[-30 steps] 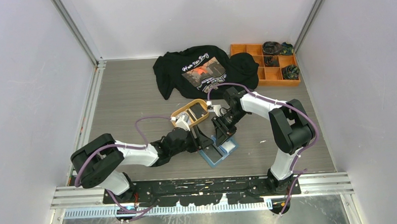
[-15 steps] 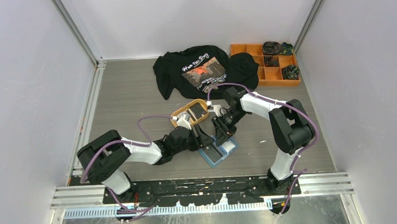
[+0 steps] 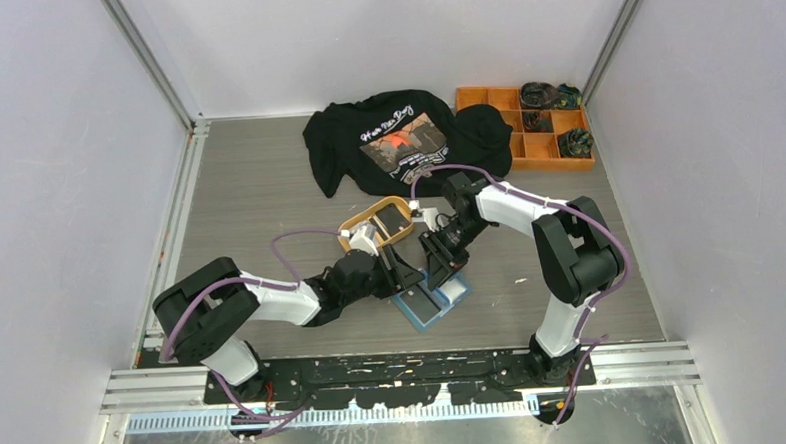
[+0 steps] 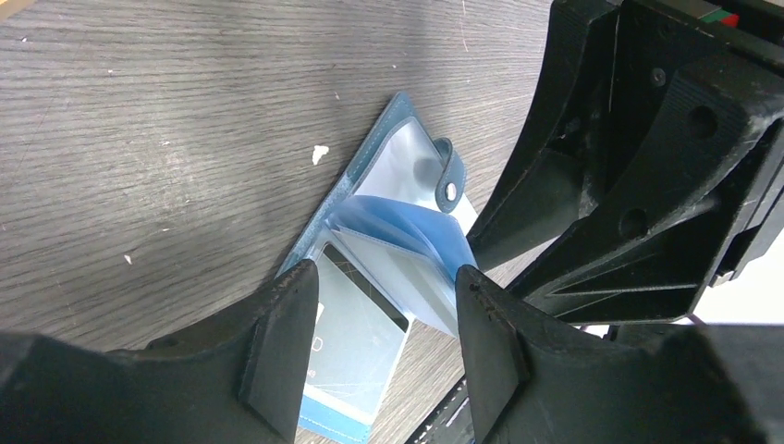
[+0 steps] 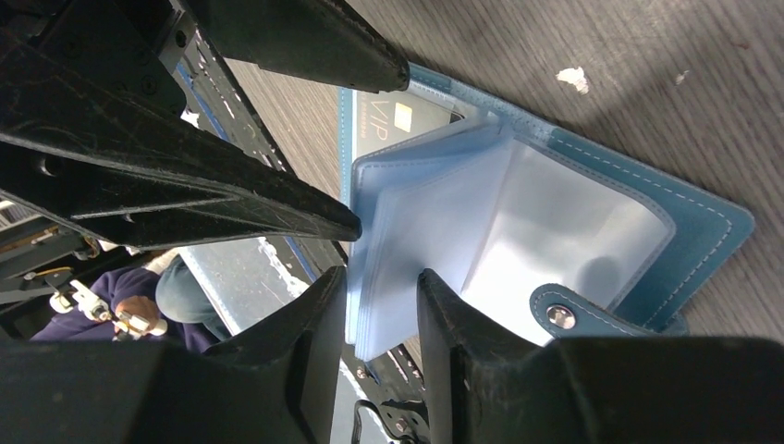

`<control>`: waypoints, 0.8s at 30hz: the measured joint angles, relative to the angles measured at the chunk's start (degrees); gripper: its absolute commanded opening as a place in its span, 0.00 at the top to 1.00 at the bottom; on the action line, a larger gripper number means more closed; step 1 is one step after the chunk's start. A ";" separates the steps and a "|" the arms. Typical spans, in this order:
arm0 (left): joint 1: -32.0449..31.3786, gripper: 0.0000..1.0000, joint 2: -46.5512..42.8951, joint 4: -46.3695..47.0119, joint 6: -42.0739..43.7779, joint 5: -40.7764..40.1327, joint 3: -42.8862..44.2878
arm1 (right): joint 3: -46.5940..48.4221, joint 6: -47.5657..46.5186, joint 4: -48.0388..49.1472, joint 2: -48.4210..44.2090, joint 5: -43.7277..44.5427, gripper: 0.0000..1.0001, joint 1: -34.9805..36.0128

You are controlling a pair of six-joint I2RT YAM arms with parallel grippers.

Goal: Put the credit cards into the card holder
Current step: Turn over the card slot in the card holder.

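The teal-blue card holder point(image 3: 433, 300) lies open on the table, its snap tab point(image 4: 450, 176) up. A light card with a dark stripe point(image 4: 362, 326) sits in its near clear pocket; the right wrist view shows "VIP" on it point(image 5: 399, 117). My left gripper point(image 4: 384, 310) is open and empty, its fingers straddling that card just above it; from above it point(image 3: 403, 278) is at the holder's left edge. My right gripper point(image 5: 381, 305) is part open around the stack of lighter blue inner pockets point(image 5: 425, 231), which stand lifted off the card. No other cards are in view.
An orange oval tray point(image 3: 399, 203) lies just behind the grippers; its contents are unclear. A black printed T-shirt point(image 3: 405, 136) is spread at the back. An orange compartment box point(image 3: 541, 153) with dark items stands at the back right. The two grippers are almost touching.
The left arm has shifted slightly right, toward the holder. The right arm and the holder have not visibly moved.
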 measured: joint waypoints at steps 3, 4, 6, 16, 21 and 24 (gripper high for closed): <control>0.02 0.44 0.00 0.22 0.00 0.00 0.00 | 0.00 -0.50 -0.31 0.00 0.33 0.59 -0.11; 0.09 0.44 0.00 0.24 0.00 0.02 -0.02 | 0.00 -0.79 -0.48 -0.04 0.42 0.59 -0.11; 0.20 0.44 0.00 0.46 0.00 0.02 -0.13 | 0.00 -1.38 -0.79 -0.28 0.66 0.58 -0.13; 0.31 0.45 0.11 1.22 -0.02 0.26 -0.83 | -0.90 -6.45 -0.57 -6.69 1.81 0.49 -0.44; 0.31 0.45 0.33 1.55 -0.02 0.48 -0.90 | -5.79 -11.89 1.40 -12.39 2.45 0.38 -0.46; 0.31 0.45 0.33 1.57 -0.02 0.55 -0.92 | -11.30 -17.86 3.61 -19.65 2.34 0.22 -0.50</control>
